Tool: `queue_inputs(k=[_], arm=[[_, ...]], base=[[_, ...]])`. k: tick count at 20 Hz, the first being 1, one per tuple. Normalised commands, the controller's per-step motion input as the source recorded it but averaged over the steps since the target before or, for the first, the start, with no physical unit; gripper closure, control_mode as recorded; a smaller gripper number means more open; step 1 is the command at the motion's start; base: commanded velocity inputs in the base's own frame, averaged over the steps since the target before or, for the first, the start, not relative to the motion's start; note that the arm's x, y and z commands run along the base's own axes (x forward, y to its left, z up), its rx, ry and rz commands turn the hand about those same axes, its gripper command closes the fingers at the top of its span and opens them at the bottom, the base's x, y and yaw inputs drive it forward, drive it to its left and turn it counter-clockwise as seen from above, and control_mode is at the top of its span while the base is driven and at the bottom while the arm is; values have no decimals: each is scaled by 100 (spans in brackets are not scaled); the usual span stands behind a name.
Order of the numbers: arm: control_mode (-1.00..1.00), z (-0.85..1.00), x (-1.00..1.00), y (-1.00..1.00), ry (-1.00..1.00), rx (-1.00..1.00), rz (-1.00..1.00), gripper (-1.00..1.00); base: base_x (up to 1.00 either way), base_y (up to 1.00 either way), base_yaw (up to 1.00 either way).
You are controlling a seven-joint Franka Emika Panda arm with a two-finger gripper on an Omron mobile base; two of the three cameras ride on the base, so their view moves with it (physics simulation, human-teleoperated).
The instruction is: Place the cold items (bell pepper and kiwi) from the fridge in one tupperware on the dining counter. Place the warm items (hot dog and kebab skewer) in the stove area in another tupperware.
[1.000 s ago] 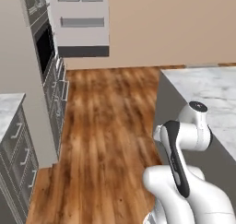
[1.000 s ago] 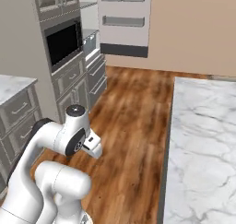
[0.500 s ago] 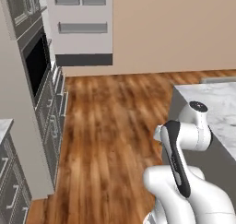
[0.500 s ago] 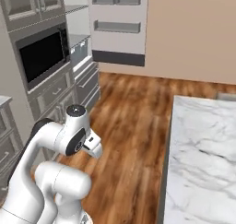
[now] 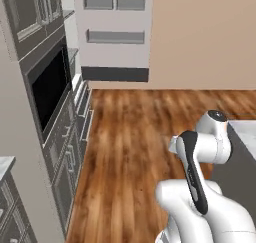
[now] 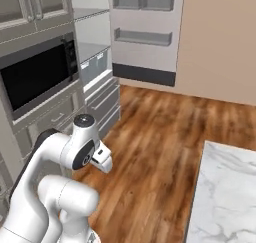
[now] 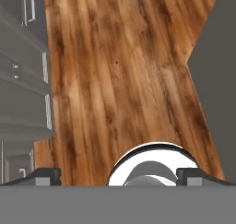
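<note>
Looking down along my gripper point(image 7: 118, 174), I see its two dark fingertips point(image 7: 44, 174) standing far apart at the bottom of the hand view, released and grasping nothing. Below them lies the wooden floor point(image 7: 124, 71), its planks running away from me. Grey drawer fronts point(image 7: 23, 103) with pale handles line the left side of that view, and a dark grey panel point(image 7: 216, 80) closes off the right.

From the left base view my white arm point(image 5: 200, 152) is folded close over my body in the lower right, with the floor point(image 5: 135, 137) stretching ahead to a beige wall point(image 5: 205, 37). A tall grey cabinet column point(image 5: 30, 152) stands on the left, holding a built-in oven with a black door point(image 5: 50, 89). Beyond it is a pale unit with grey shelf-like bins point(image 5: 116, 36) and a dark base strip. A sliver of marble tabletop point(image 5: 245, 132) shows at the right edge, just behind my arm.

From the right base view my arm point(image 6: 65, 157) rises at the lower left, with the gripper's white hand tucked beside it. The black-doored oven point(image 6: 35, 79) sits just behind my arm, with drawers under it. A marble tabletop point(image 6: 225, 192) fills the lower right corner, and its visible surface is bare.

I cannot tell where the bell pepper, kiwi, hot dog, kebab skewer or tupperware are.
</note>
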Motion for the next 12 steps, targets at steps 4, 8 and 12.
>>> queue_inputs(k=[4, 8, 12], arm=[[100, 0, 0, 0, 0, 0, 0, -100], [100, 0, 0, 0, 0, 0, 0, -100], [100, 0, 0, 0, 0, 0, 0, -100]], base=[[100, 0, 32], [100, 0, 31], [100, 0, 30]])
